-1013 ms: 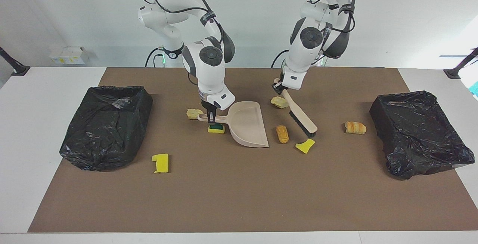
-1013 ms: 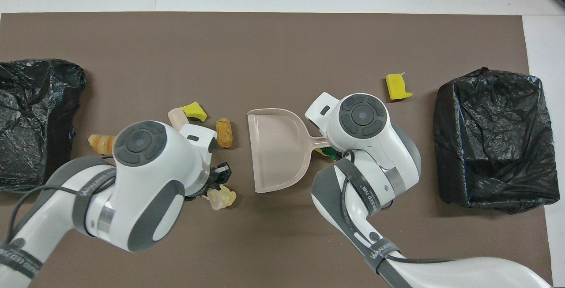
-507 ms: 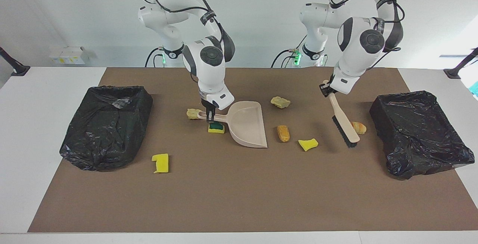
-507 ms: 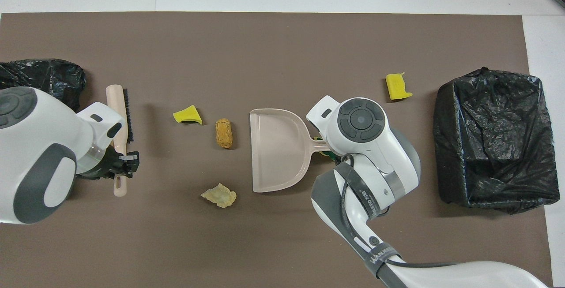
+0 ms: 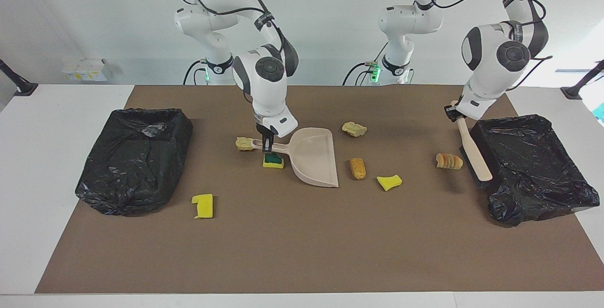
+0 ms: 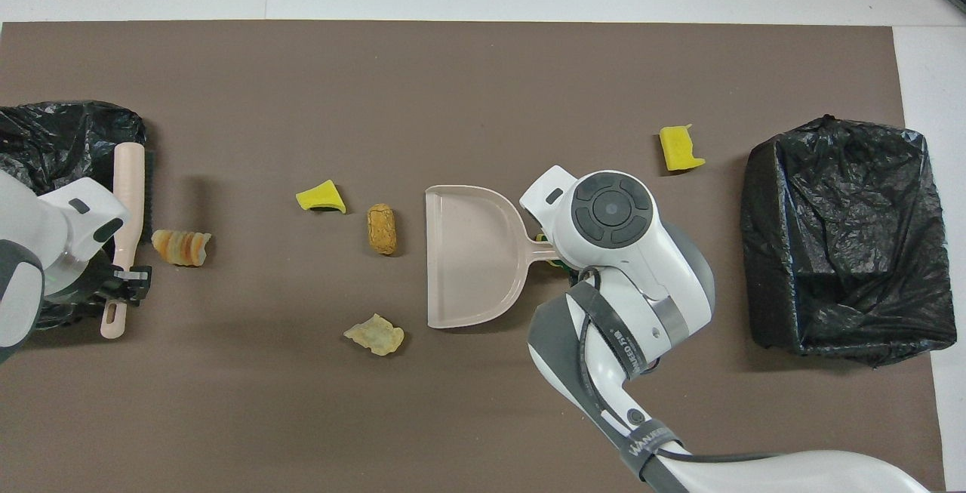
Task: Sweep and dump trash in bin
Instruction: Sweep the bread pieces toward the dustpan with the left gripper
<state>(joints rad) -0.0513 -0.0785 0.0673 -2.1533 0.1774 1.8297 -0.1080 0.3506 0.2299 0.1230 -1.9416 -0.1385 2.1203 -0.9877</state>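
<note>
My right gripper (image 5: 267, 146) is shut on the handle of the beige dustpan (image 5: 312, 156), which rests mid-mat (image 6: 472, 255). A green-topped sponge (image 5: 273, 160) and a pale lump (image 5: 244, 144) lie by that handle. My left gripper (image 5: 454, 113) is shut on the handle of the brush (image 5: 474, 154), whose head slants down between a ridged bread lump (image 5: 448, 161) and the black-lined bin (image 5: 528, 166) at the left arm's end. The bristles (image 6: 149, 191) face the lump (image 6: 181, 246). An orange lump (image 5: 357, 168), a yellow wedge (image 5: 389, 182) and a pale lump (image 5: 354, 129) lie off the pan's mouth.
A second black-lined bin (image 5: 134, 159) stands at the right arm's end of the brown mat (image 5: 302, 251). A notched yellow sponge (image 5: 204, 205) lies between that bin and the dustpan, farther from the robots.
My left arm has swung the brush from beside the dustpan out to the bin at its own end, passing over the ridged lump. The dustpan and right arm barely moved.
</note>
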